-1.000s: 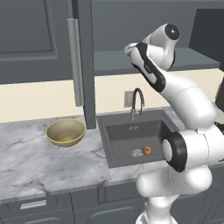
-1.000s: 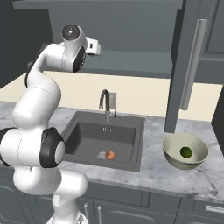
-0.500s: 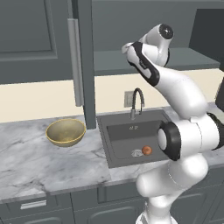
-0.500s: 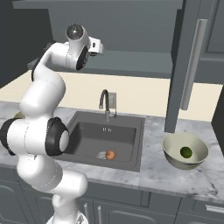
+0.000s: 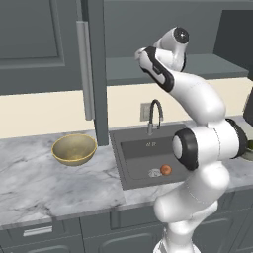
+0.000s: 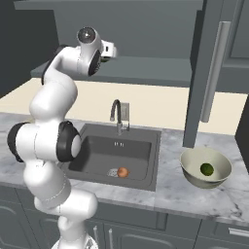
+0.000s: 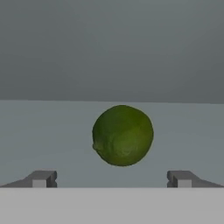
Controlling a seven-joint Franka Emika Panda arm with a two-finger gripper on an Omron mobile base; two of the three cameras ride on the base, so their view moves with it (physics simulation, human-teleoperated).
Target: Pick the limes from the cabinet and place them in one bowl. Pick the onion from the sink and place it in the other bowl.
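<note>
- The arm has swung its jaws (image 7: pixel 112 179) further up and toward the cabinet (image 6: pixel 146 73) shelf over the last second.
- The jaws stand wide and hold nothing.
- The second lime (image 7: pixel 123 135) rests on the shelf, straight ahead, centred between the jaws but not yet within them.
- One lime (image 6: pixel 207 169) already lies in the cream-grey bowl (image 6: pixel 190 173); the onion (image 5: pixel 166 170) waits in the sink (image 5: pixel 133 170).

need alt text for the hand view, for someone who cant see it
A dark green lime sits on the grey cabinet shelf, centred just ahead of the open gripper. The two fingers stand wide apart at the bottom, one to each side of the lime, not touching it.
</note>
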